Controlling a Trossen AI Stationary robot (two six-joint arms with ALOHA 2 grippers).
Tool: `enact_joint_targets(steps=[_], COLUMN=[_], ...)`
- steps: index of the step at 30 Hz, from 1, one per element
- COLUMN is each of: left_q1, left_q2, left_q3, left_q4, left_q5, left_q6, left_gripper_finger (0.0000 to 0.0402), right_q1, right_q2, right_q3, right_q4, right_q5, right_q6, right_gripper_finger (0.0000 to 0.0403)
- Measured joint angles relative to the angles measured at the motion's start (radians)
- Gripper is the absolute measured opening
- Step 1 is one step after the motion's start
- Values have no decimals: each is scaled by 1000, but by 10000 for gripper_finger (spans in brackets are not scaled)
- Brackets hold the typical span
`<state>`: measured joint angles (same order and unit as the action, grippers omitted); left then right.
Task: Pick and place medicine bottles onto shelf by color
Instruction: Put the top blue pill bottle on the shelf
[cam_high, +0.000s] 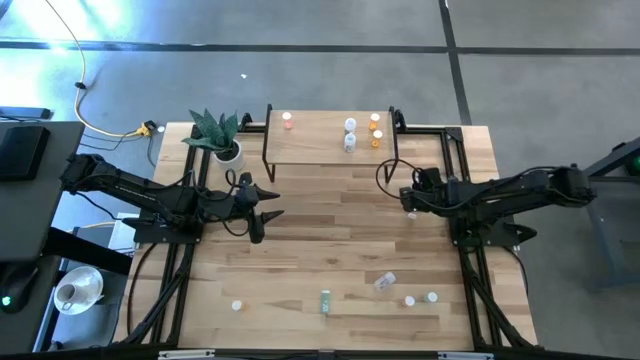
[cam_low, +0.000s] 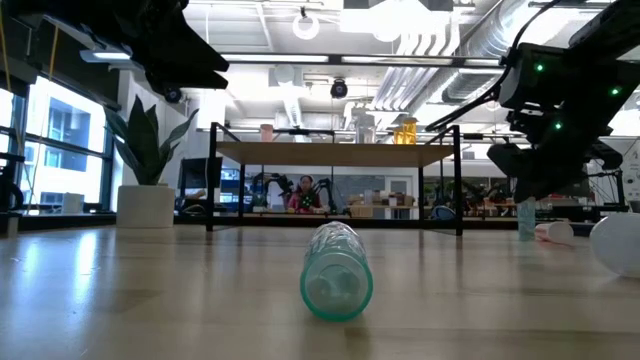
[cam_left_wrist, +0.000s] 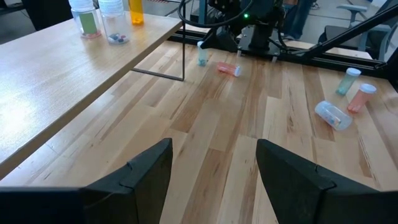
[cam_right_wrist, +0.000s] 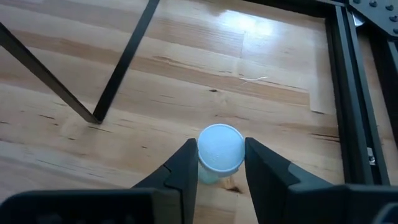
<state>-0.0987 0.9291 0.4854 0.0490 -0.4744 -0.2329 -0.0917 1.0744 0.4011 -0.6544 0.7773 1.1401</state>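
Observation:
My right gripper (cam_right_wrist: 219, 163) is low over the table, just in front of the shelf's right leg (cam_right_wrist: 121, 68), and is shut on a small upright green bottle (cam_left_wrist: 202, 56) with a white cap. A pink bottle (cam_left_wrist: 229, 68) lies beside it. The shelf (cam_high: 320, 150) at the far middle carries a pink bottle (cam_high: 287, 120), two clear-white ones (cam_high: 350, 133) and two orange ones (cam_high: 376, 128). My left gripper (cam_left_wrist: 214, 174) hangs open above the table's left part, holding nothing. Another green bottle (cam_high: 325, 300) lies on its side near the front edge. My right gripper pinches the white cap (cam_right_wrist: 221, 149) at the top of the green bottle, one finger on each side of it. The fingers (cam_right_wrist: 186, 165) come slanting down from the table's right. The bottle stands upright, and its foot seems to be on the tabletop.
A clear bottle (cam_high: 385, 282) and three small ones (cam_high: 421, 298) (cam_high: 237, 305) are scattered near the front edge. A potted plant (cam_high: 220, 135) stands left of the shelf. Black frame rails (cam_right_wrist: 351, 93) run along the table's right side.

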Motion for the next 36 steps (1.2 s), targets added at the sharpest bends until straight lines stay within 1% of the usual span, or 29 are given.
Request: enact_joint_targets(steps=[7,12,17,22,26,32,36], left_q1=[0,0,0,0,0,0,0], left_q2=[0,0,0,0,0,0,0], left_q3=[0,0,0,0,0,0,0], left_q4=[0,-1,-11,-16,-16,-16,-16], left_q5=[0,0,0,0,0,0,0], left_q6=[0,8,8,8,8,0,0], left_gripper_finger=[223,223,223,223,223,223,223], right_q1=[0,10,48,100,141,212,250], right_q2=[-2,-2,-2,-2,-2,-2,-2], right_q3=[5,44,96,136,168,203,208], right_q4=[-10,-31,-79,-126,-122,-46,106], right_q5=[-2,-4,-3,-5,-51,-68,-85], right_q6=[-37,-66,-70,-40,-38,-66,-161], right_gripper_finger=[97,97,97,97,97,97,97])
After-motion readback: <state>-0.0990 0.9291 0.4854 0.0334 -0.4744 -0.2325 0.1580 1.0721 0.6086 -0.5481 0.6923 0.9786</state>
